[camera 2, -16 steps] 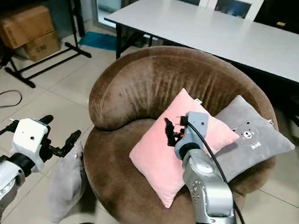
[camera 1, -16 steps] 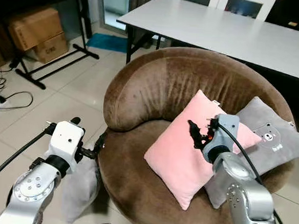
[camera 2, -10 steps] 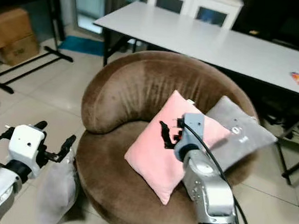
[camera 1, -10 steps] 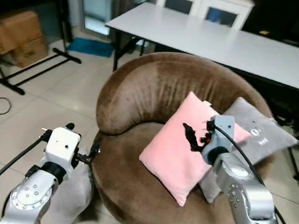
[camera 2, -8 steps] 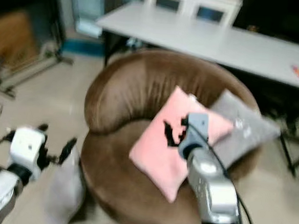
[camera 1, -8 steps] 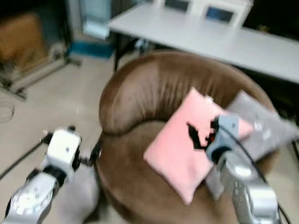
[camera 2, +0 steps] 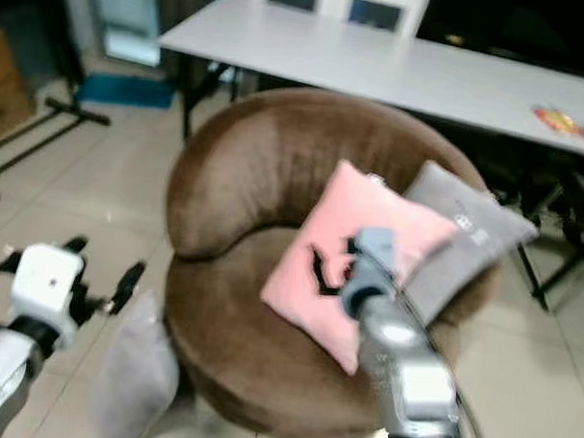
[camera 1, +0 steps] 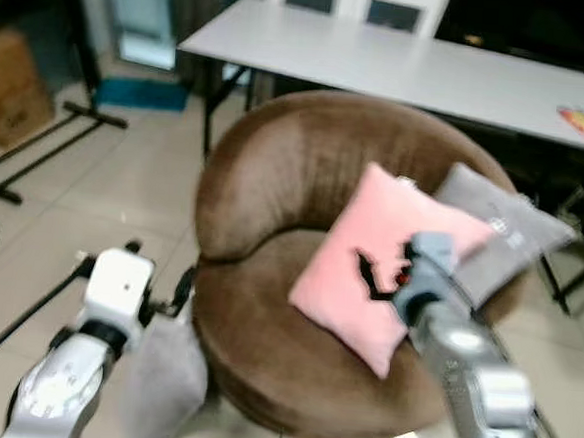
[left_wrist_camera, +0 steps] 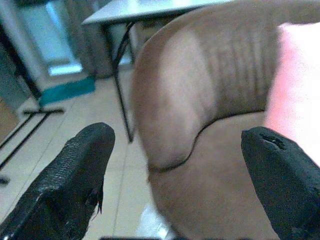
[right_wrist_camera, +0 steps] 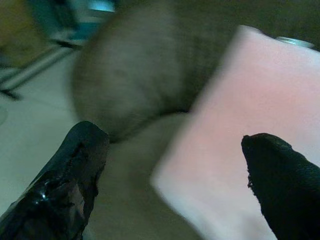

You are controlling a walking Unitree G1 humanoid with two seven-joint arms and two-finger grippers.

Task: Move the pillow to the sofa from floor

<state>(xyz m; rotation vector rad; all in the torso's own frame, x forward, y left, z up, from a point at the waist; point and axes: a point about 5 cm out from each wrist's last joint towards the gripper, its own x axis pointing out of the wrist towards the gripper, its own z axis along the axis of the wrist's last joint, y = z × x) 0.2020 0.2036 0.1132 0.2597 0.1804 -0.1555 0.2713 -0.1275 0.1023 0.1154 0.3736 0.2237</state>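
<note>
Item: grey pillow (camera 2: 131, 373), the one to be moved. Location: on the tiled floor (camera 1: 113, 197), propped against the front left flank of the brown round sofa (camera 1: 305, 170). Not lifted.

Item: my left gripper (camera 1: 161, 295). Position: just above the pillow's top edge, beside the sofa's side. Condition: fingers (left_wrist_camera: 75, 172) spread wide, nothing between them; whether a tip touches the fabric, I cannot tell.

Item: my right gripper (camera 1: 380, 275). Position: raised over the seat, in front of the pink cushion (camera 1: 369, 260). Condition: spread apart, empty.

Also on the sofa: a grey cushion (camera 1: 506, 239) with a small print, tucked behind the pink one. Behind the sofa: a long white table (camera 1: 403, 66).

Step in hand, as I judge it: approach to the pickup; grasp not yet made.

Next move calls for: turning my body left to bring the pillow between my two open grippers, pinching a good fold of the soft cover, then lifting high enough to clear the seat rim and setting it on the bare left part of the seat.
</note>
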